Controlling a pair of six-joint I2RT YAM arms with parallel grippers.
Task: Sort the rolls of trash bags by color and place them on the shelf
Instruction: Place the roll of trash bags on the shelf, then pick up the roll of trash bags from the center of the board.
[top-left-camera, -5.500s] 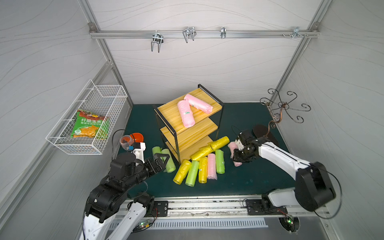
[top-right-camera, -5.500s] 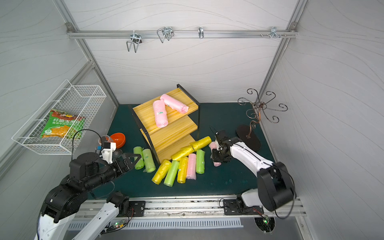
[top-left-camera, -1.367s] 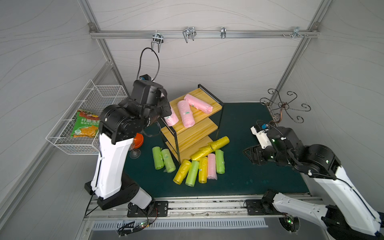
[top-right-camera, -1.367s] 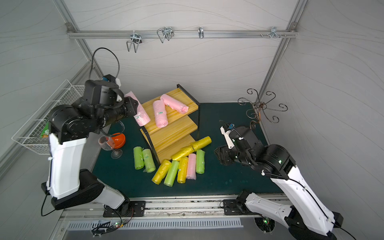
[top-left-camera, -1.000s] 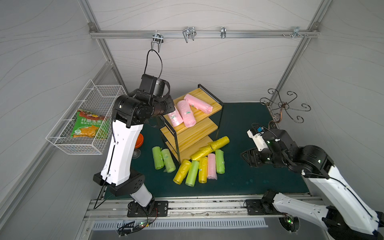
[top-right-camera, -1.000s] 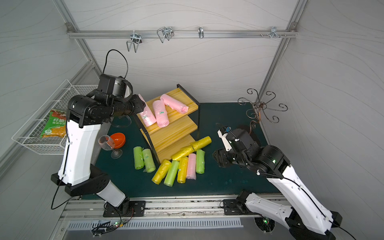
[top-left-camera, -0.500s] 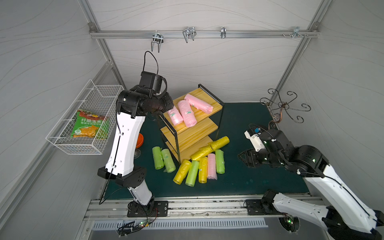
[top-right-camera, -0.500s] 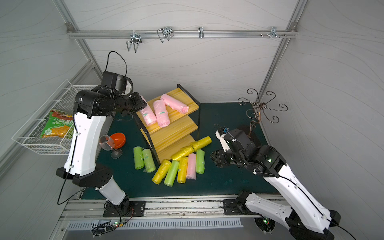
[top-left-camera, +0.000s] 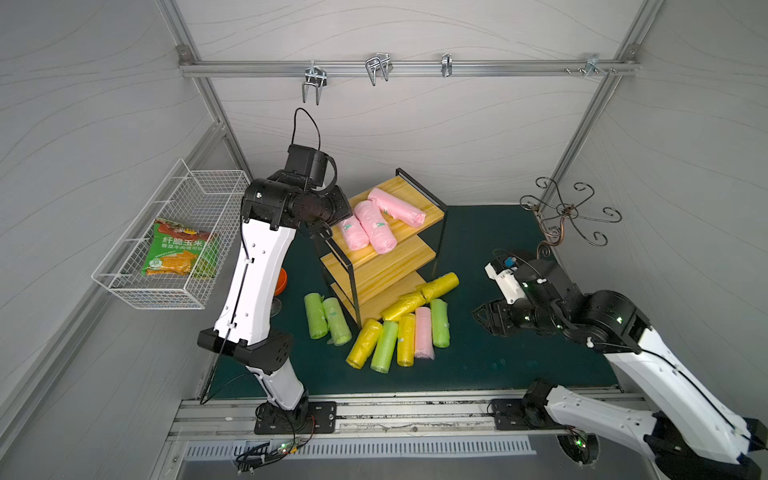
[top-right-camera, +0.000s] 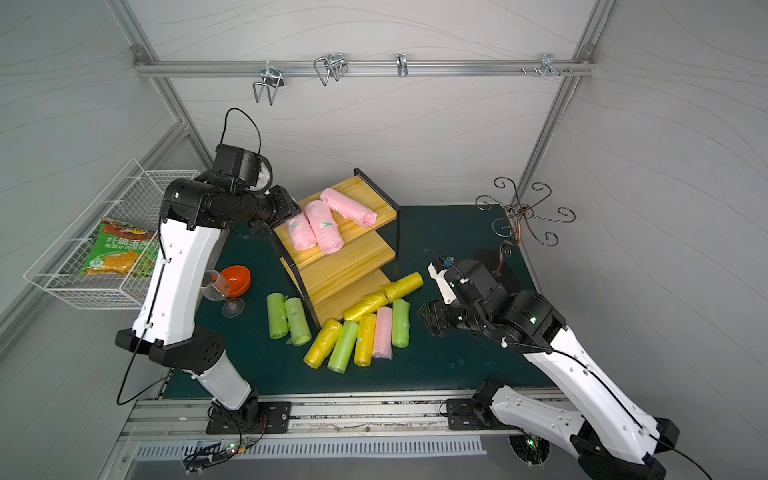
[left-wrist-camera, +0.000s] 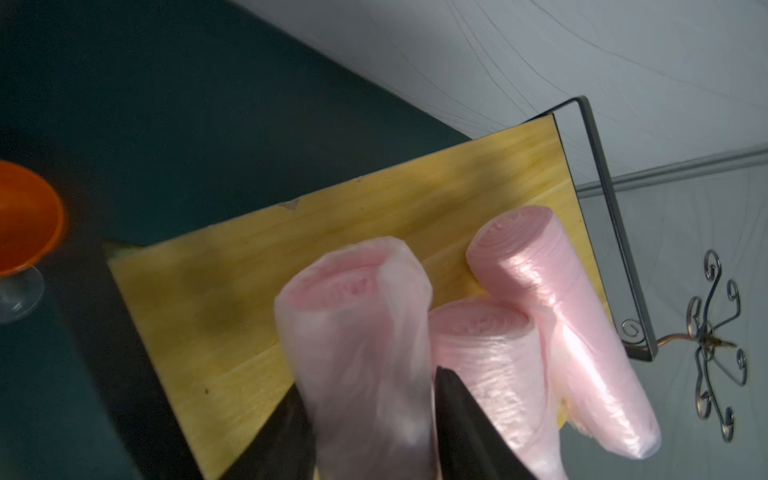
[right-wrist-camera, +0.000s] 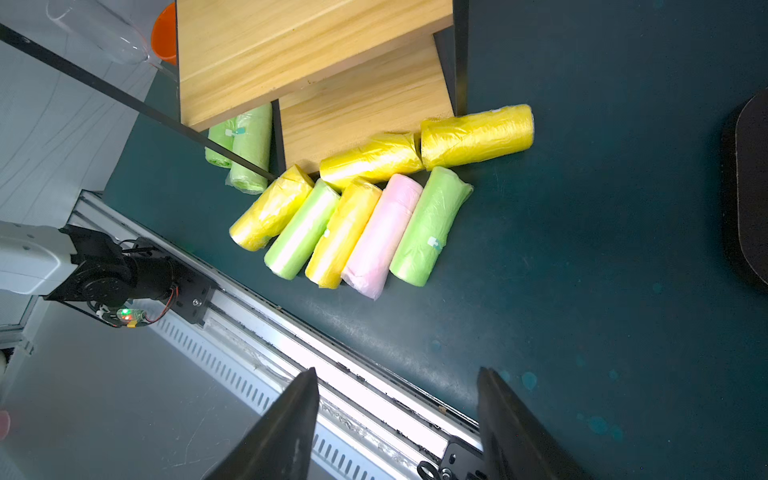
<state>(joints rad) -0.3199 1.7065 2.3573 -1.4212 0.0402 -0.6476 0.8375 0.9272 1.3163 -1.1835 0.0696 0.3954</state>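
Note:
The shelf (top-left-camera: 374, 266) stands at the back middle of the green mat. Three pink rolls lie on its top board; the leftmost pink roll (top-left-camera: 353, 232) (left-wrist-camera: 357, 316) rests beside the other two. My left gripper (top-left-camera: 330, 226) (left-wrist-camera: 369, 378) is at that roll's left end, open, with a finger on either side and not squeezing it. On the mat in front lie several yellow and green rolls and one pink roll (top-left-camera: 424, 332) (right-wrist-camera: 384, 237). Two green rolls (top-left-camera: 326, 318) lie left of the shelf. My right gripper (top-left-camera: 484, 318) (right-wrist-camera: 397, 370) hovers open and empty right of the row.
A white wire basket (top-left-camera: 166, 297) holding a snack packet (top-left-camera: 178, 249) hangs on the left wall. An orange bowl (top-right-camera: 235, 280) and a wine glass (top-right-camera: 216, 286) stand behind my left arm. A curly metal stand (top-left-camera: 561, 212) is at the back right.
My left arm carried the pink roll onto the top board beside the other two, and its jaws have narrowed. My right arm rose higher above the mat.

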